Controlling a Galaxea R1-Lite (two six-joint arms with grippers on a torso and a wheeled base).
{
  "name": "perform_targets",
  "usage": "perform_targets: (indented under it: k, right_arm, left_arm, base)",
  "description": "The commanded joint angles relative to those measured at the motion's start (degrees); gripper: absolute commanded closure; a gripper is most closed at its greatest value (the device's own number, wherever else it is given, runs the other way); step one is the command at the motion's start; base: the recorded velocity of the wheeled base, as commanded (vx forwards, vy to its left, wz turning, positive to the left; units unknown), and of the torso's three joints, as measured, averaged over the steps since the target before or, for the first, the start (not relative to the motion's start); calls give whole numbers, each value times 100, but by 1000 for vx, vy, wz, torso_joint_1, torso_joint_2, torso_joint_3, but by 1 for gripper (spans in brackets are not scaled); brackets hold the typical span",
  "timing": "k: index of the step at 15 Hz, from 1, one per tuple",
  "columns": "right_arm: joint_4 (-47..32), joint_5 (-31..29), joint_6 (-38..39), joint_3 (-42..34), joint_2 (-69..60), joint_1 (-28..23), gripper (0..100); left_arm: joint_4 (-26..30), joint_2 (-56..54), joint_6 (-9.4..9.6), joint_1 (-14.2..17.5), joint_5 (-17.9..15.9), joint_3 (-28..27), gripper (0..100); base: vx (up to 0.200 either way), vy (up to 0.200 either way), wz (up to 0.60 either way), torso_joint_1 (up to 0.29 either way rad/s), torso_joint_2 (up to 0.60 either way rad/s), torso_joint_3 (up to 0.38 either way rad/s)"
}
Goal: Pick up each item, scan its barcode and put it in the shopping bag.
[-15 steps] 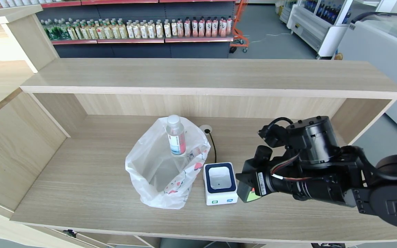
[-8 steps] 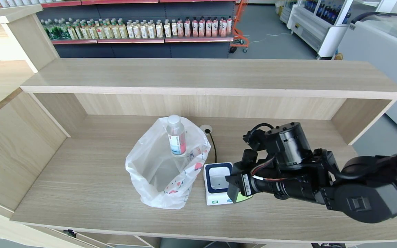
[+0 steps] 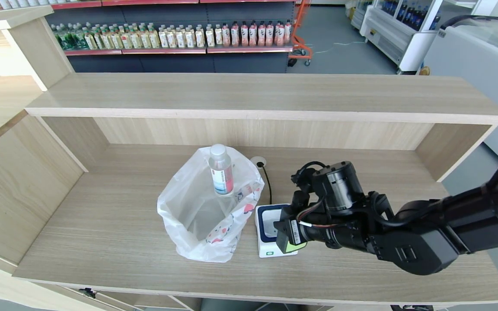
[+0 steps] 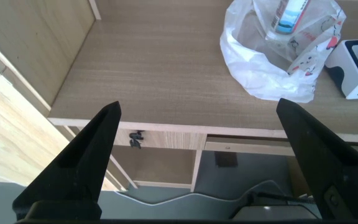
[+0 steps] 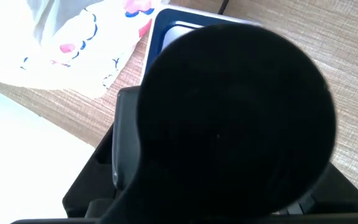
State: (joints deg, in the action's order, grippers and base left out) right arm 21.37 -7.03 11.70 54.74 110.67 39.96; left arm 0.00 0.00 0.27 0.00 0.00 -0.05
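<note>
A white shopping bag (image 3: 201,218) with a printed pattern stands open on the wooden counter, and a clear bottle (image 3: 221,170) leans inside it. The bag (image 4: 272,62) and the bottle (image 4: 289,15) also appear in the left wrist view. A white barcode scanner (image 3: 267,231) sits just right of the bag. My right gripper (image 3: 291,236) hovers over the scanner's right half, shut on a black-topped item (image 5: 235,112) with a green patch (image 3: 296,247) underneath. My left gripper (image 4: 199,107) hangs open in front of the counter's front edge, nothing between its fingers.
The scanner's black cable (image 3: 268,183) runs to a round port (image 3: 258,162) at the back of the counter. A raised wooden shelf (image 3: 266,97) and side walls (image 3: 20,181) enclose the counter. Bare counter surface (image 3: 102,224) lies left of the bag.
My right arm has moved left with the item, from beside the scanner to over its right half. The bag and bottle have not moved.
</note>
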Motion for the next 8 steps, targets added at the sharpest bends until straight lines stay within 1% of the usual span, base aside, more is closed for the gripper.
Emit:
perform_targets:
  k: [1,5,8]
  right_arm:
    - [51,9,-1,143,254,3,100]
    - [183,9,-1,459,553,3,100]
    - [183,0,-1,503,605,64,100]
  left_arm:
    - [0,0,0,0,0,5,0]
    - [0,9,0,0,0,-4,0]
    - [0,9,0,0,0,5,0]
  base:
    - [0,0,0,0,0,0]
    - [0,0,0,0,0,0]
    - [0,0,0,0,0,0]
